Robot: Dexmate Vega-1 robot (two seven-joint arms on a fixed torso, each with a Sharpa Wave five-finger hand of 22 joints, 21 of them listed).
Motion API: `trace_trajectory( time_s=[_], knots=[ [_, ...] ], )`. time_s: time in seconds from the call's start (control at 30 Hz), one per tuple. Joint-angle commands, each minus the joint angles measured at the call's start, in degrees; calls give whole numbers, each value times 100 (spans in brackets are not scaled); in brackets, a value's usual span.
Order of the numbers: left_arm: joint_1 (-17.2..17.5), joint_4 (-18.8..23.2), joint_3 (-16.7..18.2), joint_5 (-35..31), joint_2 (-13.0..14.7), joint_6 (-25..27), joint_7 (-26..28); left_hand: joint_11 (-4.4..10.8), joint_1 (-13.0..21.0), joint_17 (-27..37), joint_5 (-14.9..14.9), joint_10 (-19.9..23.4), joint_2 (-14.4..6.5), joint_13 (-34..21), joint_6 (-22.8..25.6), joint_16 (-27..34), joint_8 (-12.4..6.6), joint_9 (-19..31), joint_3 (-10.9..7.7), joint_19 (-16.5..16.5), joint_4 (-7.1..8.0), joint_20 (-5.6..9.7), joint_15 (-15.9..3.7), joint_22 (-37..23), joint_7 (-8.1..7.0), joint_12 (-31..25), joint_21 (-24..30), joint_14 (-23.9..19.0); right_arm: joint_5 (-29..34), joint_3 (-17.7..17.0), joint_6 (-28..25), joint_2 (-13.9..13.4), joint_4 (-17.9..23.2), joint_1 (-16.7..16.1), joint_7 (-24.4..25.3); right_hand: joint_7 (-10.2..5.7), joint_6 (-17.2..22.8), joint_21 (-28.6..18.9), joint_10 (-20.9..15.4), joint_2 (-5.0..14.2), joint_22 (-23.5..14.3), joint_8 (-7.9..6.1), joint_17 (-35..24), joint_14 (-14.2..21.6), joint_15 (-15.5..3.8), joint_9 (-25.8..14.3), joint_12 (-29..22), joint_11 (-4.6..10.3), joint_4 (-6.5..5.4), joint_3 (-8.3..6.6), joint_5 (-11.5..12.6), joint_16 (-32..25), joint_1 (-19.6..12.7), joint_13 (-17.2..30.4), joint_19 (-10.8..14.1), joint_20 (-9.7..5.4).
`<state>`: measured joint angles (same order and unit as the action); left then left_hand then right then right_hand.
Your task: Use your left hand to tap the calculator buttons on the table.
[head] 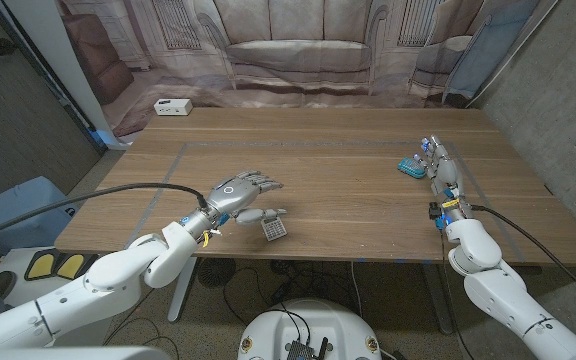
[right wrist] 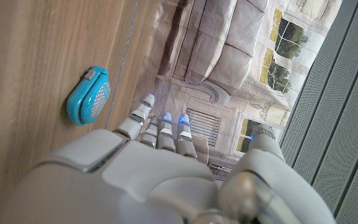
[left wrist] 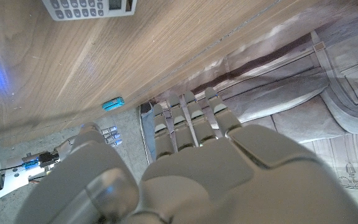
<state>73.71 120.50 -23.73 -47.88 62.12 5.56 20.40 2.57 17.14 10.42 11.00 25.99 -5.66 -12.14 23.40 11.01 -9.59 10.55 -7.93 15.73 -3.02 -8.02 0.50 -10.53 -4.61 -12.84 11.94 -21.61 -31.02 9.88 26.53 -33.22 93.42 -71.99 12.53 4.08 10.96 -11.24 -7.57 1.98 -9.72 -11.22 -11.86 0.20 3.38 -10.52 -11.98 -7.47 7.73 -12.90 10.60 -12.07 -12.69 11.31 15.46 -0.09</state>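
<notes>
The table [head: 338, 190] looks like wood with a pretty matt finish, long grain lines running across it; the calculator [head: 274, 228] near the front edge is grey plastic with pale keys; the left hand [head: 240, 192] has smooth metallic-looking grey shells with a slight sheen; the blue thing [right wrist: 89, 96] at the far right looks like glossy plastic with a dotted textured face.
</notes>
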Motion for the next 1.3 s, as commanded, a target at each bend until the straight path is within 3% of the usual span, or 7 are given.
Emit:
trace_trajectory(
  time_s=[0.03,0.6,0.93,1.3],
  knots=[
    [42,122,116,51,-73,143,-7,14,14,15,-2,-39,20,-15,83,-13,-72,17,-20,33,-32,-9,-18,-21,42,25,10,35,-10,55,36,23,-104,128,-89,-14,16,12,-62,39,-15,11,-20,53,11,-17,3,6,-14,28,-8,11,-8,11,16,23],
    [-81,48,138,227,-422,204,202,14,-20,14,-11,-21,26,-19,349,-4,-190,15,-16,21,-31,-26,-27,-21,171,13,4,27,0,87,-119,-64,23,159,-86,-5,11,0,-86,42,-15,13,-20,71,8,-17,-2,15,-12,33,-8,6,-11,11,50,15],
    [-147,131,188,376,-493,310,59,10,-35,14,-15,-9,29,-20,454,0,-221,14,-15,14,-31,-43,-24,-21,214,7,1,19,-40,110,-91,-7,-40,237,-97,8,12,-2,-97,40,-15,13,-19,77,10,-17,-3,13,-11,37,-9,5,-11,11,61,14],
    [23,315,391,472,-579,588,168,34,-47,13,-17,-7,33,-21,503,3,-228,13,-14,14,-31,-43,-30,-21,244,6,1,13,-81,161,-81,-5,-152,339,-200,17,15,0,-98,38,-14,12,-20,80,7,-18,-1,10,-11,43,-9,6,-9,11,63,10]
  ],
)
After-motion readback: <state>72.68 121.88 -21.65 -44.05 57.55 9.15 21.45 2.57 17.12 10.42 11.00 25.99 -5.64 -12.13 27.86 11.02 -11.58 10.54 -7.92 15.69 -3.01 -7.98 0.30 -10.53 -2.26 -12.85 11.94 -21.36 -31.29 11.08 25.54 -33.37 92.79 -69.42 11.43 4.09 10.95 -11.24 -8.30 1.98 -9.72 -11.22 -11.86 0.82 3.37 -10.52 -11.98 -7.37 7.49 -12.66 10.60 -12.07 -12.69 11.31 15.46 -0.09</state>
